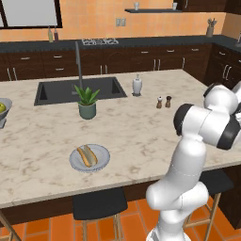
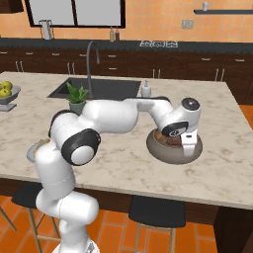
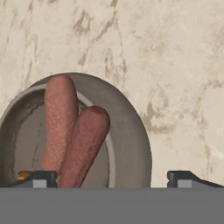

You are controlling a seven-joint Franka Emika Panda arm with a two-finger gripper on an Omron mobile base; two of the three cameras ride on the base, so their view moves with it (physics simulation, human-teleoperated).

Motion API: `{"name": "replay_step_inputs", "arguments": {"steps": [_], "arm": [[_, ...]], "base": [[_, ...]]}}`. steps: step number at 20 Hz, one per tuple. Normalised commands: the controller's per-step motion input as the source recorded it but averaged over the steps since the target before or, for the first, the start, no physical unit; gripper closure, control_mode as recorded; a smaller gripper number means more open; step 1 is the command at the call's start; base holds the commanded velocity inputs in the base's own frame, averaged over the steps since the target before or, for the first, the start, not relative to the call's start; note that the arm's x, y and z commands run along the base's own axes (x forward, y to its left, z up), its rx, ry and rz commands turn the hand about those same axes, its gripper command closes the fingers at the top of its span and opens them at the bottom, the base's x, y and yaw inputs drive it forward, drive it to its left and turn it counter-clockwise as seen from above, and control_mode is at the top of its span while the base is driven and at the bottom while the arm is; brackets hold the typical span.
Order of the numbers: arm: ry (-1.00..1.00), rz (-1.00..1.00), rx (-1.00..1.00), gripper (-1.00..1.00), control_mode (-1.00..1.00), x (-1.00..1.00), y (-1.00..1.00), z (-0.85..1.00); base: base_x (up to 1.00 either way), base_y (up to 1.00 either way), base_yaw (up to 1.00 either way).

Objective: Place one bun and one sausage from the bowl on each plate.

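While my tool [image 3: 113, 177] hangs over the wide, shallow grey-brown bowl [image 3: 131, 144] on the pale marble worktop [image 2: 118, 163], I see its fingers spread wide and holding nothing. Two reddish-brown sausages [image 3: 72, 127] lie side by side inside. A round grey plate [image 1: 90, 158], well apart from the bowl, carries a bun.
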Motion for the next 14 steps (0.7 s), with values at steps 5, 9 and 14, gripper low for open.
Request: {"name": "replay_step_inputs", "arguments": {"steps": [5, 9, 14], "arm": [[-0.09, 0.0, -0.05, -1.0, -1.0, 0.29, -0.15, -0.18], [0.0, 0.0, -0.06, -1.0, -1.0, 0.48, -0.13, -0.11], [0.0, 0.0, -0.03, -1.0, -1.0, 0.4, -0.21, -0.04]], "base": [[0.0, 0.0, 0.0], [0.0, 0.0, 0.0], [0.0, 0.0, 0.0]]}}
